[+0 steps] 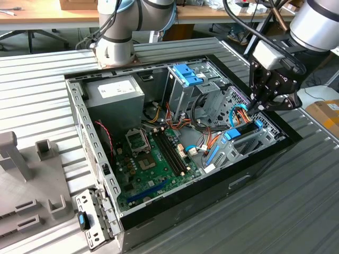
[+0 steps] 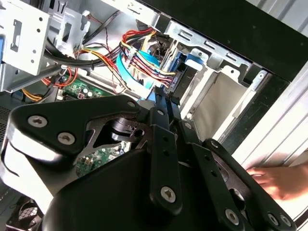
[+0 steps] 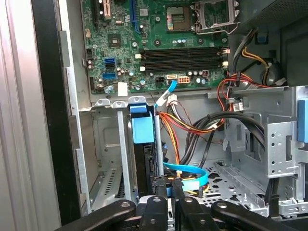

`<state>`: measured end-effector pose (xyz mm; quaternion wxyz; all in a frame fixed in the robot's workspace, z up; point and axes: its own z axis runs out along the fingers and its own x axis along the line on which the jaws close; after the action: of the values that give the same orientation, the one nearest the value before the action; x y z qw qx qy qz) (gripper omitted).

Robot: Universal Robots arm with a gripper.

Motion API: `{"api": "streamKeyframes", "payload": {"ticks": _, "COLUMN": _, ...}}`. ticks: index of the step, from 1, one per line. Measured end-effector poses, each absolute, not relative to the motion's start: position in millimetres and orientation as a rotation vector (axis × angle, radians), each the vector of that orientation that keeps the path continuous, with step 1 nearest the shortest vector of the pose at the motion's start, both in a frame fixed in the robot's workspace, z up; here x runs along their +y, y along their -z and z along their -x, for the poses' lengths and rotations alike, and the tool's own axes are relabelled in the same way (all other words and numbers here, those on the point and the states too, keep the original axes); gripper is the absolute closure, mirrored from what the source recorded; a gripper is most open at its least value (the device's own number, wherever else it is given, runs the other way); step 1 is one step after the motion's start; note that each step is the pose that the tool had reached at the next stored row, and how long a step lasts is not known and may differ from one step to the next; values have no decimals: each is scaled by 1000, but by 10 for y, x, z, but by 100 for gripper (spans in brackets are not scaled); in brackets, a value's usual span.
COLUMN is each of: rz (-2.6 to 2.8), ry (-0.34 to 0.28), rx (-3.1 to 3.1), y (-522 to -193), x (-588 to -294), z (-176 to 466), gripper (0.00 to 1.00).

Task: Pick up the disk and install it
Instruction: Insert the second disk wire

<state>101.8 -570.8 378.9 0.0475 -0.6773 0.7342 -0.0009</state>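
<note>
Disk [image 3: 143,144] and its bright blue rails stand on edge in a slot of the silver drive bay [image 1: 241,151], at the corner of the open computer case [image 1: 71,106] on the exterior view's right; that upright seating suggests it is already partly slid home, the bay walls guiding it; the pincer [image 1: 258,107] hangs beside the slot, its black fingers [image 3: 166,192] drawn narrow at the cables by the disk's connector side, though whether they actually clamp any cannot be told. The first wrist view looks down past the fingers to the blue end tab, the motherboard [image 3: 159,43] and a blue data cable [image 3: 190,175]; the second wrist view adds a person's hand [image 2: 284,180] resting on the ribbed worktop [image 1: 286,211] outside the case; the exterior view alone shows the whole blue clip [image 1: 187,74] on the tall cage.
</note>
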Motion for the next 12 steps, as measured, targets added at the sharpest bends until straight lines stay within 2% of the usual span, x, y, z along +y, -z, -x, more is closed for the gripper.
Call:
{"api": "streamKeyframes", "payload": {"ticks": 3, "rz": 2058, "ry": -18, "rx": 2229, "y": -3789, "x": -5790, "z": -1008, "gripper": 84}}
{"api": "streamKeyframes", "payload": {"ticks": 5, "rz": 2032, "ry": -72, "rx": 2205, "y": -3788, "x": -5818, "z": -966, "gripper": 84}}
{"api": "streamKeyframes", "payload": {"ticks": 12, "rz": 2030, "ry": -79, "rx": 2200, "y": -3760, "x": -5917, "z": -964, "gripper": 84}}
